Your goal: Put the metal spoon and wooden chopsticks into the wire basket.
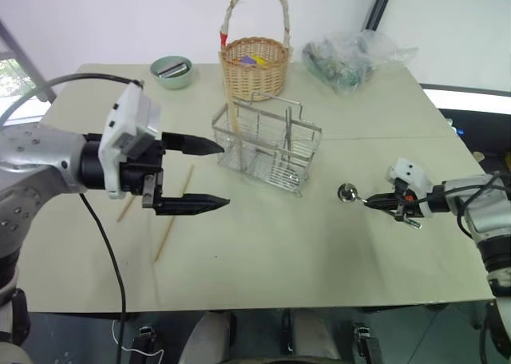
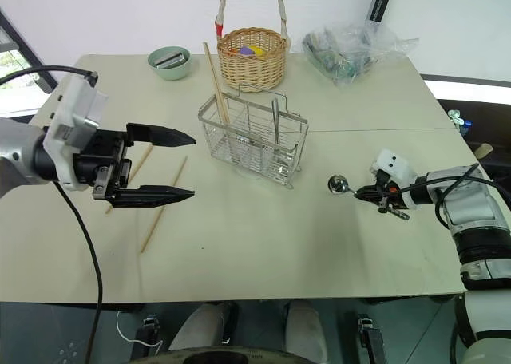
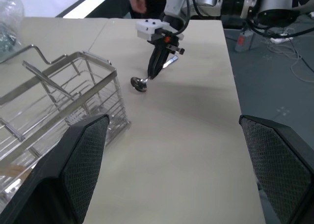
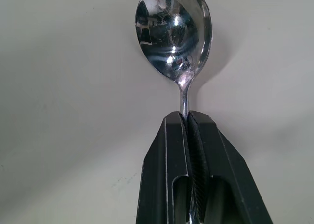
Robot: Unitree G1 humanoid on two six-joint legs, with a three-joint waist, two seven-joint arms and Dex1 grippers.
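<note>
1. Right gripper [image 4: 187, 121]: fingers closed flat against the thin handle of the metal spoon [image 4: 174, 35], just behind the bowl. Gripped near the table's right edge, well apart from the wire basket [image 1: 267, 144].
2. Spoon bowl: projects past the fingertips toward the basket, low over the beige table [image 1: 263, 252]; contact with the surface cannot be told.
3. Left gripper [image 1: 209, 173]: fingers spread wide, nothing between them. Held above the table's left half, tips aimed toward the basket, just short of its near left corner.
4. Wooden chopsticks: one stick [image 1: 232, 112] stands tilted in the left end compartment of the wire basket, upper end rising above the rim. Two more sticks [image 1: 174, 214] lie flat on the table to the left of the basket, below the left gripper, partly hidden by it.
5. Wire basket: upright at table centre, loop handle up.
6. Behind the wire basket: round wicker basket [image 1: 255, 65] with tall handle. To its left, a small green bowl [image 1: 172, 71]. To its right, a crumpled clear plastic bag [image 1: 351, 57].
</note>
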